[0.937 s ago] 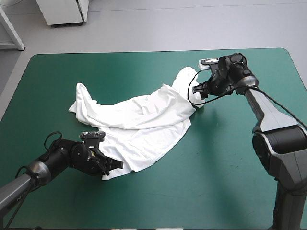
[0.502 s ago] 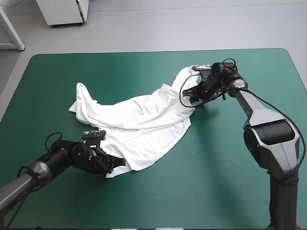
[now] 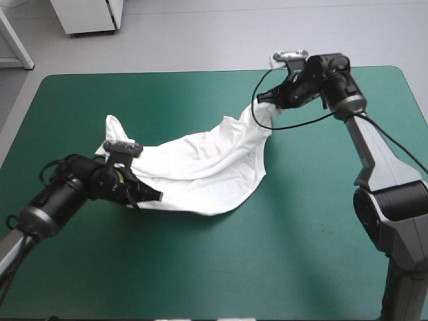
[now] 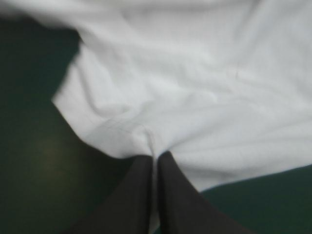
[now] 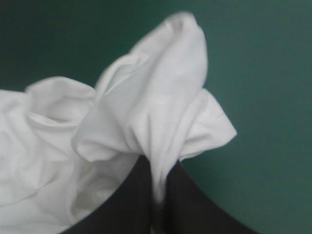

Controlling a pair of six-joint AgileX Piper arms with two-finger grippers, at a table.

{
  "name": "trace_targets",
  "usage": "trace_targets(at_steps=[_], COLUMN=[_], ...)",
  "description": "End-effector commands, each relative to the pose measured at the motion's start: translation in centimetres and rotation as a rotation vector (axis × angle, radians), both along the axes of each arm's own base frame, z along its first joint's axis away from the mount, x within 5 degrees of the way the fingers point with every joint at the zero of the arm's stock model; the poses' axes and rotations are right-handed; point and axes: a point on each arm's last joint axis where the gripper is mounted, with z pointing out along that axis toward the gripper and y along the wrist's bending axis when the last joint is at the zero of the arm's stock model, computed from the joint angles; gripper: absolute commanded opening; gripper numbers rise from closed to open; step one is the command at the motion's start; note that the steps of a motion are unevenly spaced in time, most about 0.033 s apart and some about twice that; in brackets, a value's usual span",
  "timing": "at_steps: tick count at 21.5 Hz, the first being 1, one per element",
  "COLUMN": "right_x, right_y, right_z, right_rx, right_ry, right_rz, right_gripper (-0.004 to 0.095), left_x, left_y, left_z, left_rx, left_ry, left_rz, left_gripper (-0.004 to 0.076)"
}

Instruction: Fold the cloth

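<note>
High view: the white T-shirt (image 3: 200,164) lies slung across the middle of the teal-green surface (image 3: 301,241), drawn out between both arms, probably to spread it flat before folding. The left gripper (image 3: 148,196) pinches the near hem, its fingers (image 4: 180,195) all but closed on the fabric. The right gripper (image 3: 266,101) clamps a bunched far corner the same way, seemingly raised. Cloth thin, soft and limp, rumpled in long diagonal creases.
</note>
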Motion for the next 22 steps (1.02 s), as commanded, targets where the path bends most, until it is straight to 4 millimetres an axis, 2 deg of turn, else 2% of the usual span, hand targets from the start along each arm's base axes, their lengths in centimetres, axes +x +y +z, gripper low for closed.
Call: trace_targets(at_steps=[1, 2, 3, 4, 5, 6, 7, 8, 9, 11, 14, 17, 20, 22], right_x=[-4.4, -6.5, -7.7, -10.1, -11.5, -14.1, -15.6, -18.3, -20.3, -23.8, -27.2, -30.2, -30.7, -30.3], right_y=[-1.1, -1.6, -1.8, -2.4, -2.7, -3.4, -3.8, -4.6, -5.2, -6.6, -8.4, -9.3, -9.1, -8.9], right_z=[10.2, 13.8, 15.5, 18.6, 20.2, 22.9, 24.3, 26.6, 28.2, 30.5, 32.1, 32.8, 32.6, 32.2], right_rx=[0.096, 0.123, 0.135, 0.163, 0.178, 0.200, 0.213, 0.244, 0.277, 0.294, 0.262, 0.262, 0.281, 0.276], right_ry=[-0.250, -0.339, -0.387, -0.478, -0.533, -0.635, -0.692, -0.809, -0.887, -1.040, -1.156, -1.185, -1.153, -1.111], right_rz=[-0.022, -0.021, -0.017, -0.017, -0.016, -0.016, -0.016, -0.020, -0.039, -0.092, -0.176, -0.192, -0.163, -0.152], right_gripper=[-0.0015, -0.0015, -0.0015, -0.0015, -0.0015, -0.0015, -0.0015, -0.0015, -0.0015, -0.0015, -0.0015, -0.0015, -0.0015, -0.0015], left_x=[-0.6, -1.0, -1.5, -2.4, -3.0, -4.3, -5.2, -6.9, -8.3, -10.7, -12.7, -13.1, -12.8, -12.0], left_y=[1.5, 2.4, 2.9, 3.7, 4.2, 4.9, 5.4, 6.3, 7.0, 8.4, 10.4, 10.9, 10.6, 10.3], left_z=[8.9, 13.1, 15.1, 18.5, 20.3, 23.2, 24.8, 27.6, 29.4, 31.9, 33.6, 33.9, 33.9, 33.7], left_rx=[0.035, 0.072, 0.088, 0.104, 0.107, 0.099, 0.093, 0.076, 0.073, 0.083, 0.170, 0.219, 0.219, 0.232], left_ry=[-0.278, -0.381, -0.427, -0.517, -0.574, -0.672, -0.729, -0.837, -0.919, -1.038, -1.132, -1.143, -1.145, -1.124], left_rz=[0.025, 0.051, 0.062, 0.081, 0.082, 0.094, 0.095, 0.111, 0.124, 0.159, 0.257, 0.282, 0.255, 0.245], left_gripper=[-0.0009, -0.0009, -0.0009, -0.0009, -0.0009, -0.0009, -0.0009, -0.0009, -0.0009, -0.0009, -0.0009, -0.0009, -0.0009, -0.0009])
